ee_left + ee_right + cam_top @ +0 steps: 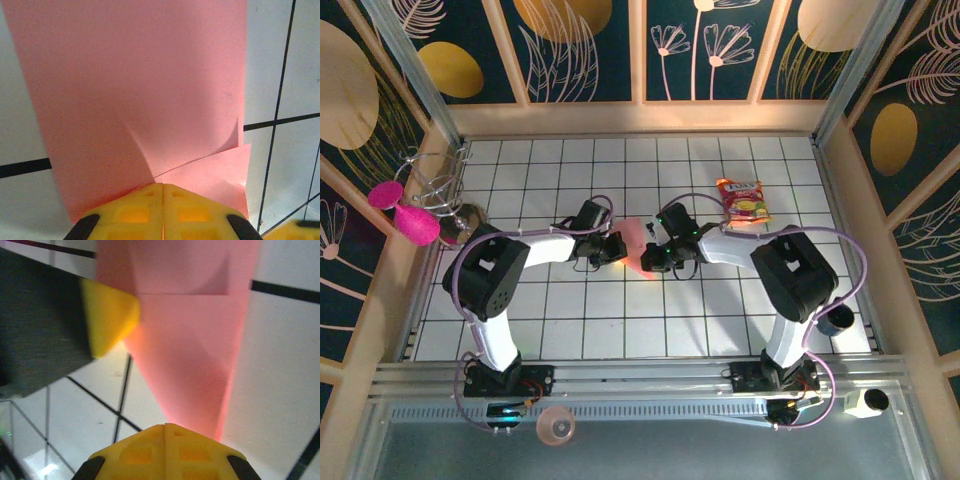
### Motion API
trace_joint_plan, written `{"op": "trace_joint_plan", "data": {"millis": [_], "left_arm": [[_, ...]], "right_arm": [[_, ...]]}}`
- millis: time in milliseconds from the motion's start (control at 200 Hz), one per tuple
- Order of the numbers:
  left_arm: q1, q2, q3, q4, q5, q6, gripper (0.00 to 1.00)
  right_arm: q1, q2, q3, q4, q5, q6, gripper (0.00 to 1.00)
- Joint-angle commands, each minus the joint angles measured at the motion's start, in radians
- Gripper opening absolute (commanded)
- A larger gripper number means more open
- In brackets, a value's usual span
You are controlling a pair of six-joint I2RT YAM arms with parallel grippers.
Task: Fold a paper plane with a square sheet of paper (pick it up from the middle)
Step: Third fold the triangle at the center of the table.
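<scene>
Both arms meet at the middle of the table (570,330). The left gripper (162,187) has its yellow jaws pressed flat together, pinching the edge of the sheet of paper (135,85). From there the pink sheet spreads away across the white tiles, with a folded flap curling over on one side. Opposite it, the right gripper (165,427) is clamped just as tight, jaws closed on a narrow pointed end of the same sheet. So the paper sits mid-table, pinched between the two grippers. The snack packet (743,200) lies well apart, far and to the right.
</scene>
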Motion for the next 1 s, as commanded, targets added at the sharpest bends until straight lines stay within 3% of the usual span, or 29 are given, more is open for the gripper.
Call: {"op": "trace_joint_plan", "data": {"millis": [0, 576, 841, 996], "left_arm": [[-0.005, 0.028, -0.006, -0.038, -0.04, -0.01, 0.07], [-0.005, 0.066, 0.022, -0.117, -0.084, 0.022, 0.07], [-0.005, 0.084, 0.008, -0.156, -0.151, 0.007, 0.05], [-0.005, 0.085, -0.002, -0.138, -0.133, 0.006, 0.05]], "right_arm": [[-0.005, -0.041, 0.01, 0.061, -0.07, 0.026, 0.0], [-0.002, 0.127, 0.063, -0.021, -0.01, 0.002, 0.0], [-0.006, 0.061, -0.052, -0.081, -0.001, -0.045, 0.0], [-0.007, -0.018, -0.147, -0.085, -0.026, -0.054, 0.0]]}}
